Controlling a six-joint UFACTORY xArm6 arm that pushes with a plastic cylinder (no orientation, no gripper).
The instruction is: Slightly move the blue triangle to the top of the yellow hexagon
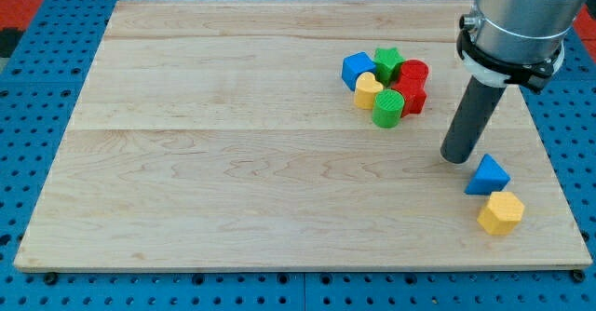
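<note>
The blue triangle [488, 175] lies near the board's right edge, touching the top of the yellow hexagon [501, 212] just below it. My tip [457, 155] stands on the board just to the upper left of the blue triangle, a small gap away from it. The rod rises from there to the grey arm housing [515, 18] at the view's top right.
A cluster of blocks sits at the upper middle right: a blue block [356, 69], a green star [388, 61], a yellow heart [368, 90], a green cylinder [388, 108] and two red blocks [411, 86]. The wooden board [233, 162] lies on a blue pegboard.
</note>
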